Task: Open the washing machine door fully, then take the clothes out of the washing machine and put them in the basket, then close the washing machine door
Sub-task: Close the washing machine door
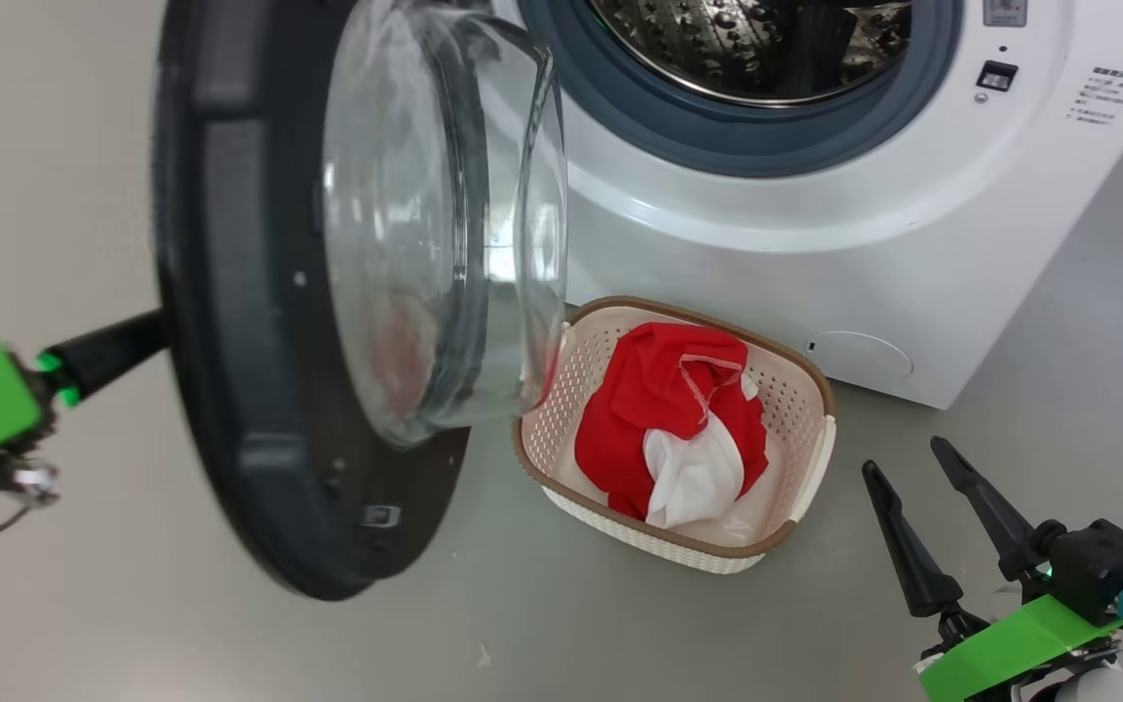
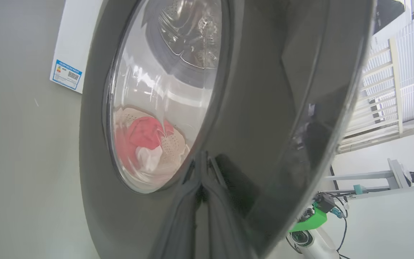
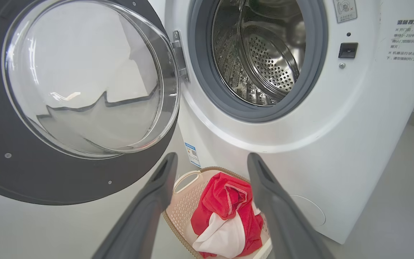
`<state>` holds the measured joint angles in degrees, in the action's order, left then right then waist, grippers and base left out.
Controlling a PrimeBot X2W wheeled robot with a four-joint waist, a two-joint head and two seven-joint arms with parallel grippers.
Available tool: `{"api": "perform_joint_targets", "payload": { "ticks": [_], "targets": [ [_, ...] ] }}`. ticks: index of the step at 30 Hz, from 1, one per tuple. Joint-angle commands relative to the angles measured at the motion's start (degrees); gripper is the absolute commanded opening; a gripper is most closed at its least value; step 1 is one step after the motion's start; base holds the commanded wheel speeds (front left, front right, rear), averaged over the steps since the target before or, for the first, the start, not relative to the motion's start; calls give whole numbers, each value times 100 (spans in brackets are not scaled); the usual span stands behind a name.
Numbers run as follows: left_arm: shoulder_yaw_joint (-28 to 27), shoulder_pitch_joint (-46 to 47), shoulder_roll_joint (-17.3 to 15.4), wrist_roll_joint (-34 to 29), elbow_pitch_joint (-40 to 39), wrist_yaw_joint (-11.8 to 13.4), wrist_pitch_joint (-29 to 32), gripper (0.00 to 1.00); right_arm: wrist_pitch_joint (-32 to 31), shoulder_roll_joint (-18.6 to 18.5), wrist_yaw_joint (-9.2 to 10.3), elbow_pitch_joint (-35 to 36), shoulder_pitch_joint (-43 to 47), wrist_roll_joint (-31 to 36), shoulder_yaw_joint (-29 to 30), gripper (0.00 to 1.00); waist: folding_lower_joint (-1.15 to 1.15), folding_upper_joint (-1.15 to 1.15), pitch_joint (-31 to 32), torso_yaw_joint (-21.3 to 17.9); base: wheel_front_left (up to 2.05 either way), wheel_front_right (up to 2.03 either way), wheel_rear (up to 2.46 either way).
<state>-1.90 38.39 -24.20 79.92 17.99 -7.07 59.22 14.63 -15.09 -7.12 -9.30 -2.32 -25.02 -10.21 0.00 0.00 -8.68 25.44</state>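
My left end effector (image 1: 147,331) is pressed together against the washing machine door (image 1: 240,390), frame left. Lower right, right end effector (image 1: 905,458) is spread; clothes (image 1: 664,409) in the basket (image 1: 820,390).

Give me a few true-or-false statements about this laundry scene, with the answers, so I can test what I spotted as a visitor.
1. The red and white clothes lie in the basket. True.
2. The washing machine door is shut. False: it stands open, swung out to the robot's left.
3. The right gripper holds a garment. False: its fingers are spread apart and empty, off to the side of the basket.
4. The left gripper has its fingers together, tips at the door's black outer face. True.
5. The washing machine is stuffed with clothes. False: the part of its drum that shows is bare steel.
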Motion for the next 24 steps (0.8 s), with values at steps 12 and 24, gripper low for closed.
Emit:
{"api": "perform_joint_targets", "payload": {
  "ticks": [12, 24],
  "targets": [
    [653, 55, 339, 167, -1293, -42, -659, 0, 37, 90, -36, 153, -10, 41, -97, 100, 0, 0, -7, -495, 0, 0, 0],
    [1294, 340, 480, 16, -1244, -42, -1778, 0, 37, 214, -36, 190, -145, 67, -42, 100, 0, 0, -209, -1165, 0, 0, 0]
  ]
}}
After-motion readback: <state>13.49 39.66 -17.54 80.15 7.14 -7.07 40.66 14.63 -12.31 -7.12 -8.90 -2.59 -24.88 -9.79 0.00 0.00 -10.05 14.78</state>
